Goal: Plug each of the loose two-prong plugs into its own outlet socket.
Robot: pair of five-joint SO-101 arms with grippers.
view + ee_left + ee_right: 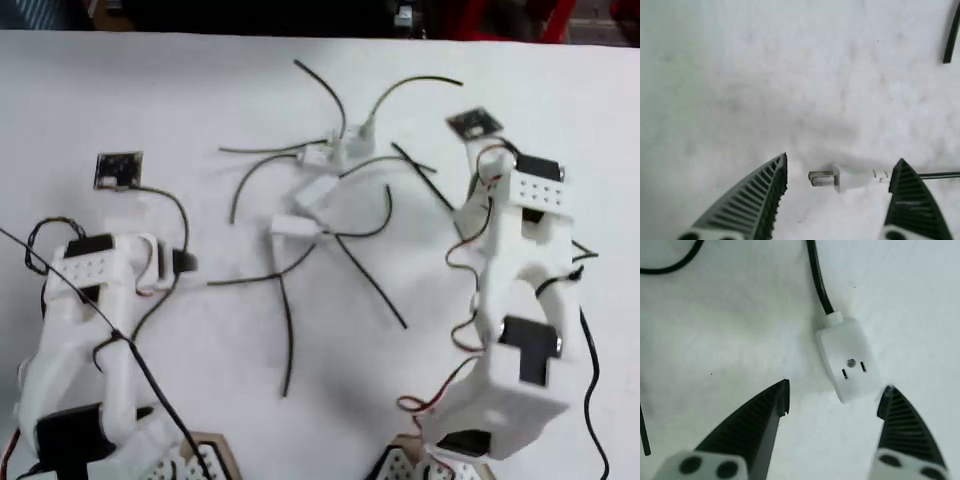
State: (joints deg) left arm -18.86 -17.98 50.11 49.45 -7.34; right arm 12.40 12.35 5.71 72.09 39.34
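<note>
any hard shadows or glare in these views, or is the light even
Left wrist view: a soft grey shadow spreads over the table beside the plug, with no glare. Right wrist view: only faint shading along one side of the outlet socket. High view: even, bright light, and the cords cast hardly any shadow.

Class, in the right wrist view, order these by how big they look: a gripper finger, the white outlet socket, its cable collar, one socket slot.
1. gripper finger, though it is nearest the camera, so its top place is unsure
2. outlet socket
3. cable collar
4. socket slot
</note>
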